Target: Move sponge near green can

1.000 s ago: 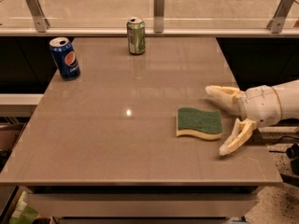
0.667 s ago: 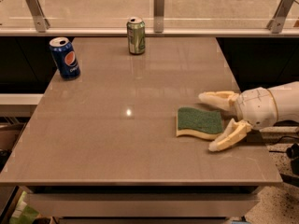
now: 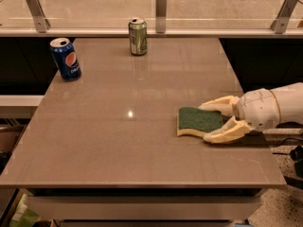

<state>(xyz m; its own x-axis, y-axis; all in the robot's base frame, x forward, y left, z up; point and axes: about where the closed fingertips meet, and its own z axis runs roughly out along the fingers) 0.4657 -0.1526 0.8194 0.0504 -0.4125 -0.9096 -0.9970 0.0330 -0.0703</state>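
Note:
The sponge (image 3: 198,120), dark green on top over pale yellow foam, lies flat on the right side of the brown table (image 3: 118,145). My gripper (image 3: 205,122) reaches in from the right edge. Its two cream fingers (image 3: 218,103) straddle the sponge's right end, one against the far edge and one against the near edge, closed onto it. The sponge still rests on the table. The green can (image 3: 138,36) stands upright at the far middle of the table, well away to the upper left of the sponge.
A blue Pepsi can (image 3: 66,58) stands upright at the far left. A glass railing with metal posts (image 3: 161,11) runs behind the table's far edge. The table's right edge lies just under my wrist (image 3: 265,110).
My gripper has moved left over the sponge's right end and its fingers have narrowed from a wide spread onto the sponge's edges. The sponge and both cans stay in place.

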